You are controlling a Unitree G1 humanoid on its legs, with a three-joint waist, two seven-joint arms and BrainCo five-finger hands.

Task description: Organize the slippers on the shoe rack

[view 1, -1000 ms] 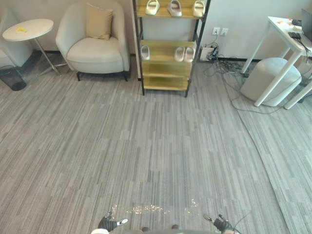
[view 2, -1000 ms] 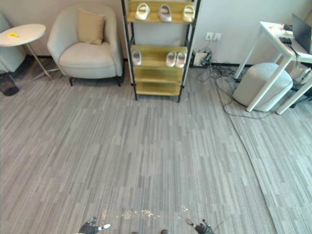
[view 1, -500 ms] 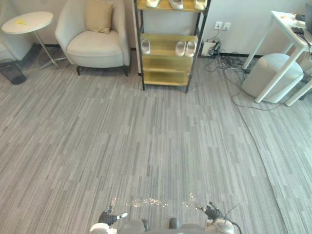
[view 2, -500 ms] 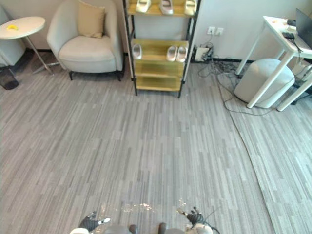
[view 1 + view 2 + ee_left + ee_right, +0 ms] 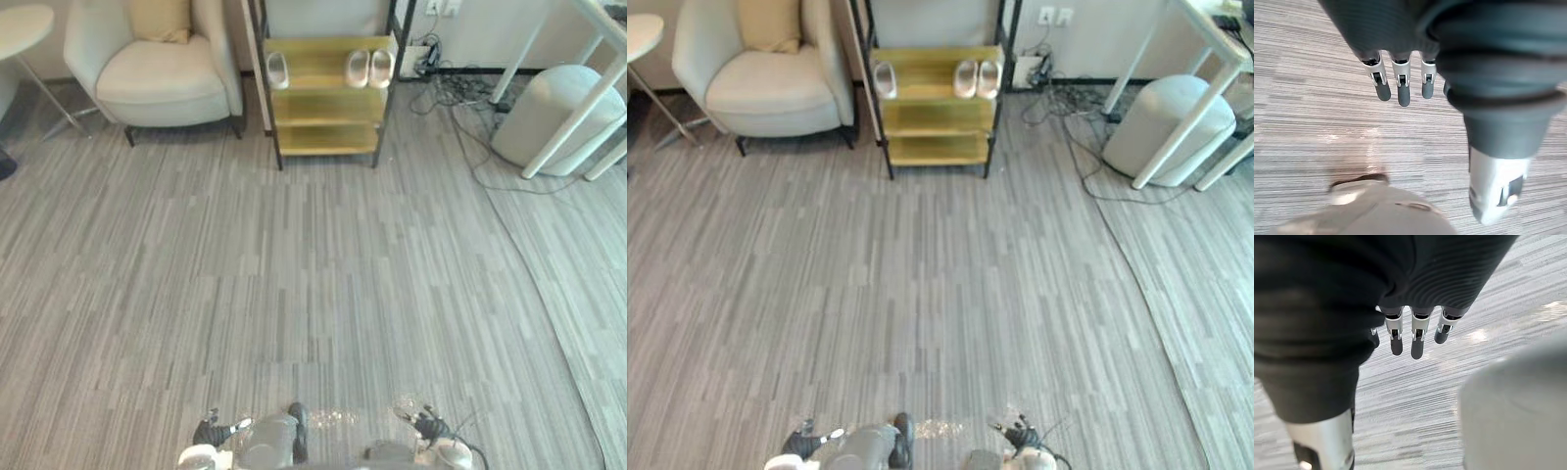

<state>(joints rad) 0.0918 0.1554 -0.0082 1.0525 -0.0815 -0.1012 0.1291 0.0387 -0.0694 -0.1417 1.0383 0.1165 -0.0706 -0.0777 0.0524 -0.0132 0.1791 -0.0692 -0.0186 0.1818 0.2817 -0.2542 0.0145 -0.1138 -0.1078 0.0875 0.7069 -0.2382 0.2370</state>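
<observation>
The rack point(image 5: 323, 137) stands against the far wall, well apart from the robot across bare floor point(image 5: 323, 274). The slippers lie on its upper visible shelf, a single point(image 5: 277, 70) at the left end and a pair point(image 5: 359, 69) side by side at the right. The two shelves below are bare. I'd guess the single is the odd one to be sorted.

The left hand point(image 5: 217, 431) and right hand point(image 5: 428, 425) hang low at the robot's sides. The wrist views show each one's fingers point(image 5: 1403, 93) point(image 5: 1418, 340) straight and loose over the floor, holding nothing. That fits, since the rack is too far to reach.

An armchair point(image 5: 157, 83) sits left of the rack, with cables point(image 5: 460, 93) and a pouf point(image 5: 558, 117) to its right.

No label or writing can be made out on anything.
</observation>
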